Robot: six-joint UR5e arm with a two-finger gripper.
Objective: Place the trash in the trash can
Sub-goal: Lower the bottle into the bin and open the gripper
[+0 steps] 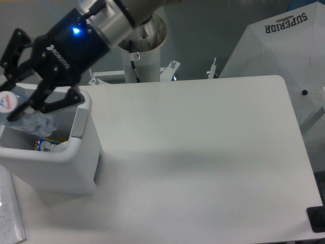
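Presently, one view only, the fixed camera; items as follows. Gripper (18,104): black two-finger unit with a blue light lit on its body, hung over the open mouth of the trash can (76,157); jaws drawn in about a crushed bottle (28,119), clear with a bluish cast, its round end with a red-and-blue mark turned toward the left edge of frame; the fingers stood only as far apart as the bottle's width. Bottle: held in the air above the can's interior, tilted, its lower part at about rim level. Trash can: white, boxy, rounded rim, grey panel on the side facing the table (203,152); inside lay a small packet (48,145) with blue and yellow print. The white wrapper could not be made out. A white canopy (284,46) lettered SUPERIOR stood beyond the table's far right corner.

Risks, as judged: the bottle sat near the can's left side, so a release there might catch the rim or lid and tip it outside; the crushed, springy plastic might also cling to one finger and drop late.
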